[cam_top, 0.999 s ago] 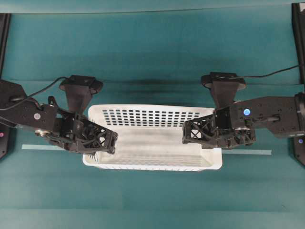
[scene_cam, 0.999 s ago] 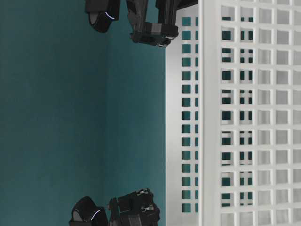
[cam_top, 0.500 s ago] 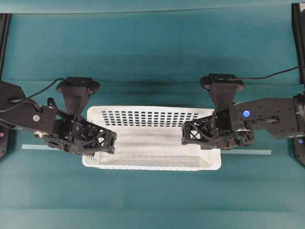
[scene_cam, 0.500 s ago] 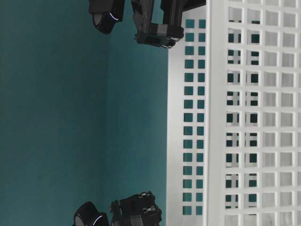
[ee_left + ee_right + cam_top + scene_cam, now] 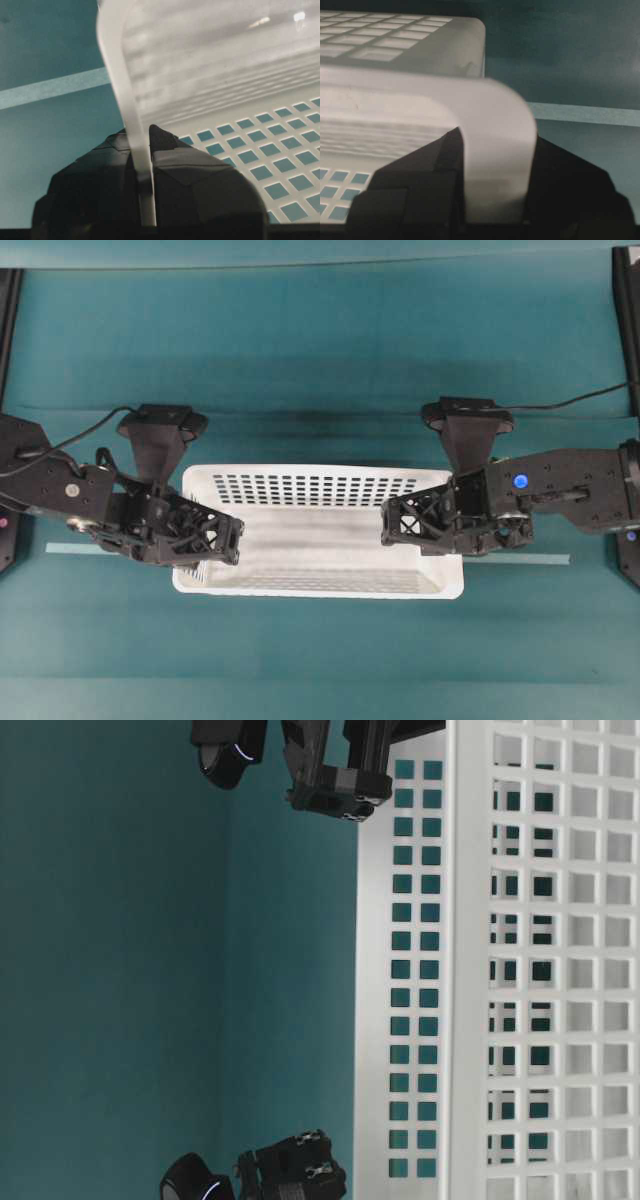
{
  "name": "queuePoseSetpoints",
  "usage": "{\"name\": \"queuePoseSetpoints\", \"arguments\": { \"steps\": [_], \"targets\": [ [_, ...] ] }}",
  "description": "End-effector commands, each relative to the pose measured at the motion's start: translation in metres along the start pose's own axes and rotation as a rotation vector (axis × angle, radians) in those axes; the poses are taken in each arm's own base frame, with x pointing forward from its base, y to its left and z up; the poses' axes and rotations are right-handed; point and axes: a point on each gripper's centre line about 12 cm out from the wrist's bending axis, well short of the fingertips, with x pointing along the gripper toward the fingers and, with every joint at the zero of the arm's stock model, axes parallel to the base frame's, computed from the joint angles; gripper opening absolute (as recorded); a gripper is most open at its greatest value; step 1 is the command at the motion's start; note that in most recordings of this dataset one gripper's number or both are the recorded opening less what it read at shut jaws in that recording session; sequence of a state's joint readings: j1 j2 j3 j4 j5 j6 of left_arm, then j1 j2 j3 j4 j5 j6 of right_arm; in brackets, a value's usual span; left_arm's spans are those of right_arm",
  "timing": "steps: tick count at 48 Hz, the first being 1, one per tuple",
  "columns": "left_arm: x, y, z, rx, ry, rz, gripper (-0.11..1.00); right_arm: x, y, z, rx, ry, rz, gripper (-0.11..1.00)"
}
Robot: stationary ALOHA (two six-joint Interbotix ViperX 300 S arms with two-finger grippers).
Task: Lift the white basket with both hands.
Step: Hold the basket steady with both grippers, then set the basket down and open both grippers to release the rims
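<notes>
The white basket (image 5: 300, 469) sits mid-table with its long side across the overhead view. My left gripper (image 5: 195, 545) is shut on its left short rim. In the left wrist view the two black fingers (image 5: 141, 150) pinch the thin rim edge (image 5: 117, 75) between them. My right gripper (image 5: 445, 530) is shut on the right short rim. In the right wrist view the wide rolled rim (image 5: 495, 115) fills the gap between its fingers (image 5: 495, 170). The table-level view shows the slotted basket wall (image 5: 560, 970) close up.
A pale tape line (image 5: 520, 559) runs across the teal table under the basket; it also shows in the left wrist view (image 5: 50, 90) and the right wrist view (image 5: 585, 114). Black frame posts (image 5: 628, 300) stand at the table's far corners.
Both grippers keep their hold on the rims. The basket and grippers have shifted very slightly left and toward the front of the overhead view; in the table-level view the basket slid right.
</notes>
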State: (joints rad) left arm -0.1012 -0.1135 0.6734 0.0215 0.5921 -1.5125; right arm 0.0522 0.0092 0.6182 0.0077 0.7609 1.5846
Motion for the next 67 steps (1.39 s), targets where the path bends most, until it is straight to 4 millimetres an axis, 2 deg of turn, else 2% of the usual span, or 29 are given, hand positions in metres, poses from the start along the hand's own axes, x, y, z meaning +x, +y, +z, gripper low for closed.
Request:
{"name": "queuePoseSetpoints", "arguments": {
  "steps": [1,12,14,18,22,26,30,36,40,50,57,62,67],
  "targets": [
    [-0.003,-0.009,-0.002,0.031,-0.006,-0.067,-0.03,0.011,-0.002,-0.002,-0.035,-0.004,-0.002,0.17],
    [-0.003,-0.011,-0.002,0.048,-0.008,-0.098,-0.03,0.012,-0.001,-0.002,-0.035,-0.005,0.023,0.17],
    [-0.003,-0.011,-0.002,0.054,-0.008,-0.098,-0.03,0.012,-0.001,-0.002,-0.035,-0.006,0.026,0.2],
    [-0.002,-0.011,-0.002,0.059,-0.008,-0.097,0.0,0.012,-0.001,-0.002,-0.031,-0.005,0.025,0.39],
    [-0.001,-0.008,-0.002,0.061,-0.008,-0.09,0.1,0.012,0.0,-0.002,-0.032,-0.005,0.023,0.63],
    [0.0,-0.005,-0.002,0.058,-0.007,-0.083,0.29,0.012,0.001,-0.002,-0.032,-0.005,0.015,0.85],
    [-0.001,-0.003,-0.002,0.055,-0.008,-0.081,0.52,0.011,0.001,-0.002,-0.031,-0.006,0.009,0.97],
    [-0.001,-0.005,-0.002,0.053,-0.006,-0.084,0.87,0.011,0.001,-0.002,-0.032,-0.007,0.008,0.96],
    [-0.003,-0.007,-0.002,0.053,-0.009,-0.092,0.98,0.01,0.001,-0.002,-0.029,-0.006,0.011,0.96],
    [-0.023,-0.013,0.0,0.051,-0.014,-0.128,0.97,-0.016,0.001,-0.001,-0.026,-0.006,0.017,0.96],
    [-0.042,-0.008,0.003,0.05,-0.019,-0.115,0.97,-0.04,-0.002,0.004,-0.021,-0.017,0.023,0.96],
    [-0.051,-0.004,0.006,0.037,-0.024,-0.109,0.97,-0.048,-0.003,0.008,-0.012,-0.022,0.035,0.96],
    [-0.07,-0.01,0.008,0.034,-0.032,-0.165,0.97,-0.06,0.002,0.009,-0.016,-0.024,0.064,0.96]
  ]
}}
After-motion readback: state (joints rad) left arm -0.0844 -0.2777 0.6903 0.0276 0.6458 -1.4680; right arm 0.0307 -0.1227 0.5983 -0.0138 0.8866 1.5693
